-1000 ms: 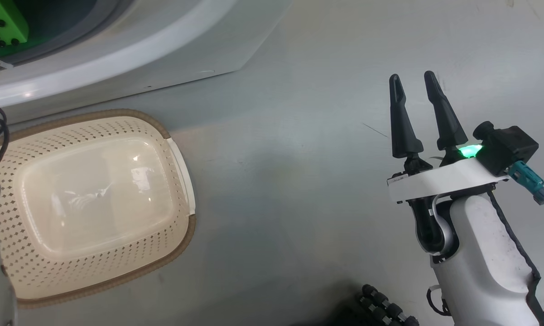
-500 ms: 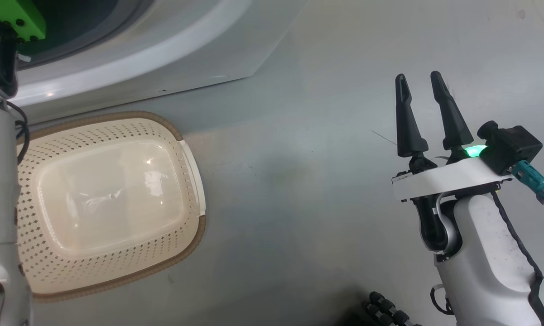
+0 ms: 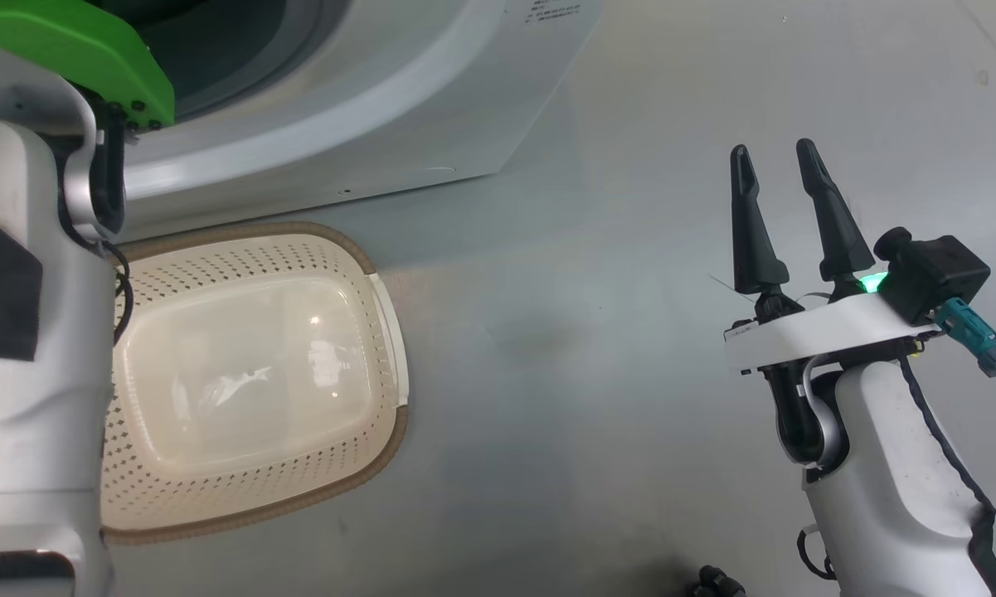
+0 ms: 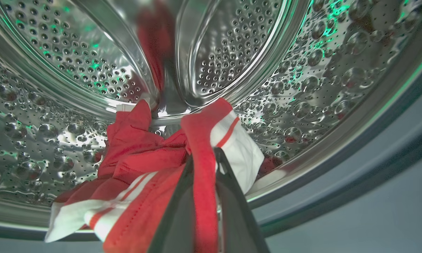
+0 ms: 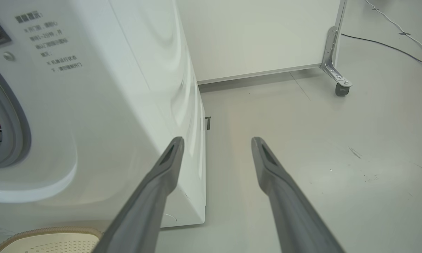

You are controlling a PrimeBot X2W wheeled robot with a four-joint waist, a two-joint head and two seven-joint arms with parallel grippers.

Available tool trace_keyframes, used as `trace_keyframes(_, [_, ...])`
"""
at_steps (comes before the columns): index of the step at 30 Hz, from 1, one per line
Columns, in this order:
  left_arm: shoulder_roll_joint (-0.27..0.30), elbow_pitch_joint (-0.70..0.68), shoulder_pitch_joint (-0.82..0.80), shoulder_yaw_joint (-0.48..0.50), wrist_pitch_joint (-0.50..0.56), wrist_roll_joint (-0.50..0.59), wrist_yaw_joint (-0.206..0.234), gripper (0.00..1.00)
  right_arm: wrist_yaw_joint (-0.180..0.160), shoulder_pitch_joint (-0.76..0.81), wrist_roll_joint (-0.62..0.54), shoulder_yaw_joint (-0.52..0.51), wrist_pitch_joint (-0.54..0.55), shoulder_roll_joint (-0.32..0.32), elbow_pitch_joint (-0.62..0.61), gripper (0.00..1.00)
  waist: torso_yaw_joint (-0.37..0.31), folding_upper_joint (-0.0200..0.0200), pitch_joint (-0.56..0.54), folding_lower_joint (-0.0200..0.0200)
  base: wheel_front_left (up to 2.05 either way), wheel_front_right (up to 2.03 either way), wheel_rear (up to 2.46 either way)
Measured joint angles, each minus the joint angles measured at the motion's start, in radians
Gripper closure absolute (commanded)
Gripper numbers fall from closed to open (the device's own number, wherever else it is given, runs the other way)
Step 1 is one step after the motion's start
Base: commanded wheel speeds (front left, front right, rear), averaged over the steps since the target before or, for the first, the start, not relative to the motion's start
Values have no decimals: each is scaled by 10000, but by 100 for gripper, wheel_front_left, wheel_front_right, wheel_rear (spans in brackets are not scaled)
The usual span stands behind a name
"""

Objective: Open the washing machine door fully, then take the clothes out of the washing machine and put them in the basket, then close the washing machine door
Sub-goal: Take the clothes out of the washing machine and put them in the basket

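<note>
Basket, head view: the basket (image 3: 398, 431) sits on the floor (image 3: 589, 332) just in front of the washing machine (image 3: 398, 108), beside my left forearm (image 3: 25, 348).
Right jaws, head view: spread apart over the floor, well apart from the basket.
Left jaws, left wrist view: pinching a red fold of the clothes (image 4: 137, 154).
Clothes, left wrist view: bunched low inside the steel drum (image 4: 56, 63) — red, with white panels and stripes.
Washing machine, right wrist view: its white corner stands just left of my spread jaws — the basket's rim shows bottom left.
</note>
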Motion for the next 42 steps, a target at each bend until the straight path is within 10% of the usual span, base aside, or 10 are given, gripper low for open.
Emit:
trace_keyframes(19, [-558,-1473,2812,-105,-2813,228,453,100,90,868,-600,-539,2,0,334,0,841,0,-1542,0,0,0,0])
trace_keyframes(42, [-640,-4564,5209,-217,-3085,786,719,100,180,2104,-732,-514,2,2,731,0,1535,0,-3804,-1,0,0,0])
